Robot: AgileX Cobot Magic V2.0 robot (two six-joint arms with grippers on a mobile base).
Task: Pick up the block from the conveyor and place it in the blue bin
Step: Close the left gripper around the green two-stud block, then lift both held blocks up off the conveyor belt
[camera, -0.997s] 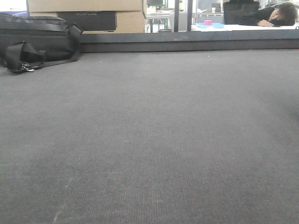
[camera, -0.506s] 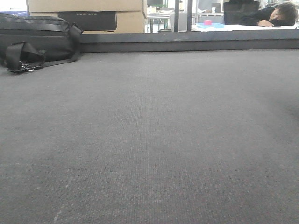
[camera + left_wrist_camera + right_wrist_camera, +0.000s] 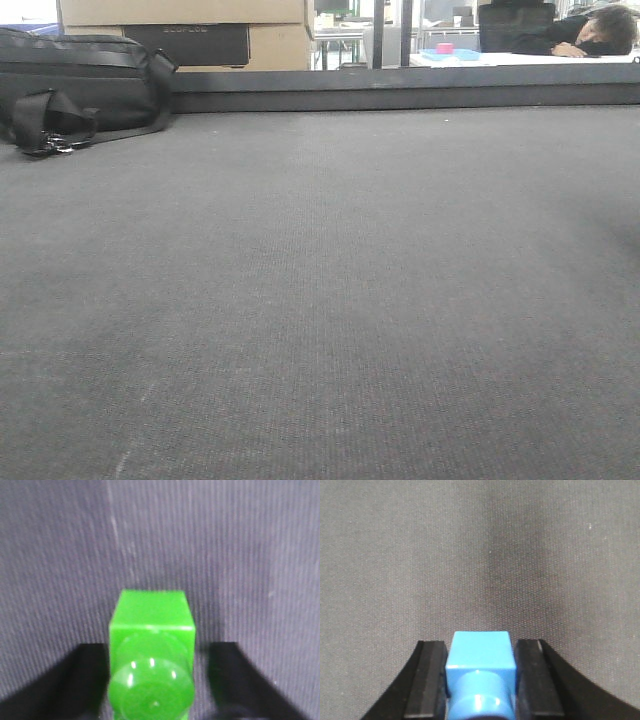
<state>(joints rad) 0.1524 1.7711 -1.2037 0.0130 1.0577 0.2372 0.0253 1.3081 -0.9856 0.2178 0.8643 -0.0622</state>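
Note:
The conveyor (image 3: 320, 280) is a wide dark grey woven belt filling the front view; neither gripper shows there. In the left wrist view a green block (image 3: 150, 612) with a round stud stands on the belt between the fingers of my left gripper (image 3: 157, 650). The left finger is against it, while a strip of belt shows between it and the right finger, so this gripper is open. In the right wrist view my right gripper (image 3: 480, 650) is shut on a blue block (image 3: 480, 652), with a black pad flat against each side. The blue bin is out of view.
A black bag (image 3: 75, 85) lies on the belt's far left, before the raised dark rim (image 3: 400, 98). Cardboard boxes (image 3: 270, 40) stand behind it. Beyond, a person (image 3: 590, 35) slumps at a white table holding a light-blue tray (image 3: 455, 55).

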